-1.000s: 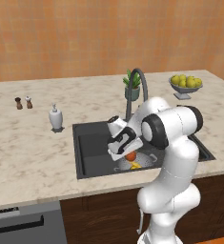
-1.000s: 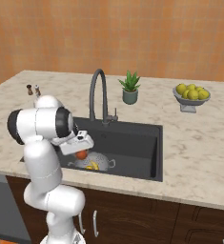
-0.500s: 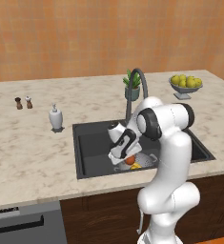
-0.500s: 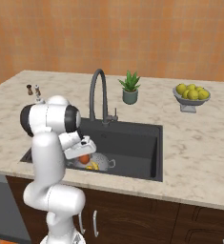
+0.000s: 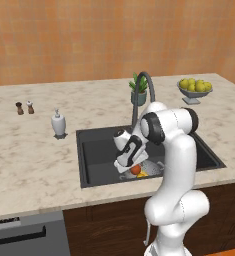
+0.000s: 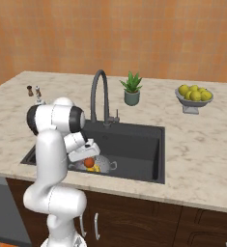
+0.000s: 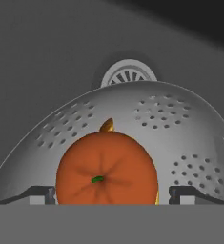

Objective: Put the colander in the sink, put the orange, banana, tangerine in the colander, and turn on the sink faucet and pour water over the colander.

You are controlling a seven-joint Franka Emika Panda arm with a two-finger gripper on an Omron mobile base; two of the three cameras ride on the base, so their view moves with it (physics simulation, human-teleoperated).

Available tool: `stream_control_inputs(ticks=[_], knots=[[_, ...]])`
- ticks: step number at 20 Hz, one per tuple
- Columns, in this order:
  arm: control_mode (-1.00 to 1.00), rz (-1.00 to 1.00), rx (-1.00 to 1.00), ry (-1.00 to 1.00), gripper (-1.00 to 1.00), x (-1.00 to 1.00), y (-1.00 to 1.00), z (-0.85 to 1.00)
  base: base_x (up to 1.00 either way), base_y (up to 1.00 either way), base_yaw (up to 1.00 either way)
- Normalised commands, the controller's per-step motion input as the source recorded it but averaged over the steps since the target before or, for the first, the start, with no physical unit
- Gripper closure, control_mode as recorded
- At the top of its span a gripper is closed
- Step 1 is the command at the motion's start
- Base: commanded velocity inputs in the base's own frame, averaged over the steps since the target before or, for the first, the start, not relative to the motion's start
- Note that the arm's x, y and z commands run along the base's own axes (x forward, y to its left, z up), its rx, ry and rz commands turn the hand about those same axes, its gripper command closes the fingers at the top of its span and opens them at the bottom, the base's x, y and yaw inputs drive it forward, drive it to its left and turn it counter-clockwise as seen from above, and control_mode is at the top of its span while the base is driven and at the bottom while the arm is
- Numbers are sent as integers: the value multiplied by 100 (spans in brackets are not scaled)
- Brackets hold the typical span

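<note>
Gripper [image 7: 106, 193] is hanging low over the colander [image 7: 180, 128], its two dark fingertips [image 7: 42, 194] standing apart on either side of an orange fruit [image 7: 106, 174]; whether they are pinching the fruit or have let it go I cannot tell, since a gap seems to be showing on each side but the pads themselves are mostly hidden. From the base views the hand [image 5: 128, 152] is reaching down into the sink [image 5: 96, 152], just above the bowl.

Nearest, then, the round orange fruit is sitting inside the colander, stem end up toward the hand camera. Whether it is the orange or the tangerine I cannot say. Just behind and beneath it a sliver of yellow, likely the banana [image 7: 107, 126], is peeking out; the left base view is also showing yellow [image 5: 141, 174] beside the fruit.

Beyond that, the colander is resting on the sink floor, with the round silver drain [image 7: 128, 76] lying just past its far rim. So the first step looks done, and the fruit loading looks partly done: I am counting two pieces for certain, and a third may be hidden.

Farthest back, the sink faucet [image 6: 99, 96] is standing at the basin's rear edge with no blue stream falling from it. Turning it on and wetting the colander is still remaining.
</note>
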Motion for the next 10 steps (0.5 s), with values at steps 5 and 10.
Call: stream_control_inputs(ticks=[5,10], knots=[[-100,1,0,0,-100,7,0,0,0,0,0],[-100,4,0,0,-100,-27,9,44,0,0,0]])
